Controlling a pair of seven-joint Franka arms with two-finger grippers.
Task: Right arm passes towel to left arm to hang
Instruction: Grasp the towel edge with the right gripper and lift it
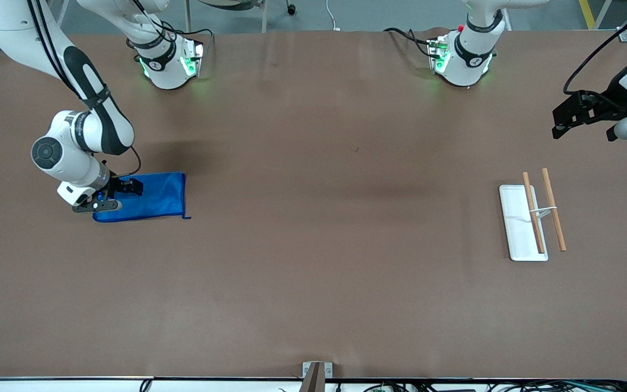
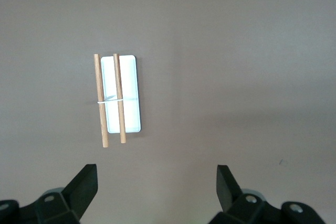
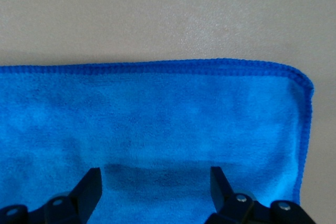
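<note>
Your blue towel is lying flat on the brown table, out toward the right arm's end. The right gripper is down right over the towel's outer end, fingers spread wide with cloth between them and nothing pinched yet. I can't tell if the tips are actually touching the fabric.

If I were you, I'd press down enough to bunch a fold before closing, and grab near that short edge so a long tail hangs free for the handoff. Too shallow and you'll probably just skate over the pile.

The left gripper waits up in the air over the left arm's end, wide open and empty. The white rack with two wooden rods sits below it.
</note>
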